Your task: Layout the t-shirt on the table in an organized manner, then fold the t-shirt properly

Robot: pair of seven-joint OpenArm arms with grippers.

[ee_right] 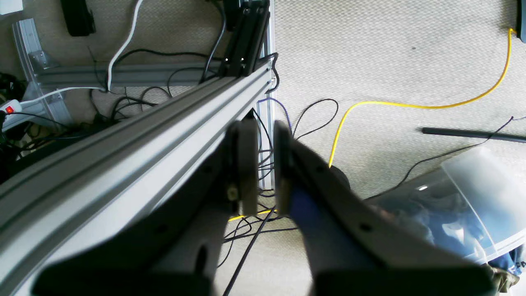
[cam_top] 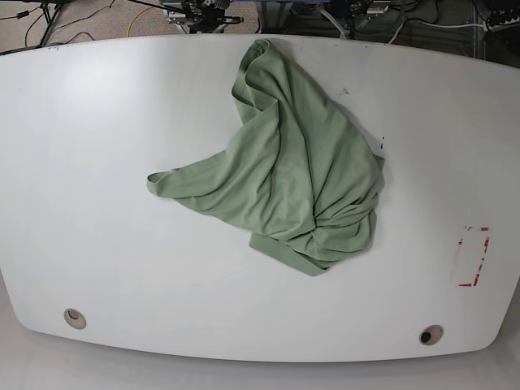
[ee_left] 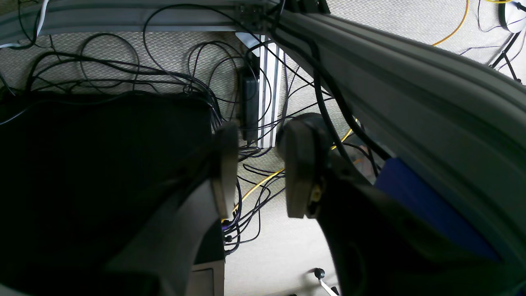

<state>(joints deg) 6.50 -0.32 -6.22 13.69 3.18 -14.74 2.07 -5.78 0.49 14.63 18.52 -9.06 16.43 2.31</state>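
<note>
My soft sage-green t-shirt (cam_top: pixel 288 175) lies in a crumpled heap on the big white smooth tabletop (cam_top: pixel 97 146), a little toward the far edge and near the middle. One pointed flap sticks out toward the side of my right arm, and the thick hem is bunched at the near end. A small red-outlined rectangle mark (cam_top: pixel 473 257) sits well apart from the shirt, and two round holes (cam_top: pixel 75 318) are near the front edge.

Neither of my tools shows up over the tabletop. My left tool (ee_left: pixel 257 168) hangs beside the grey metal frame rail (ee_left: pixel 411 94), above the carpet and tangled black cables (ee_left: pixel 123 70) (what a mess down there). Its fingers are spread apart with nothing between them. My right tool (ee_right: pixel 265 164) hangs over the carpet too, fingers nearly pressed together, pinching nothing.
</note>
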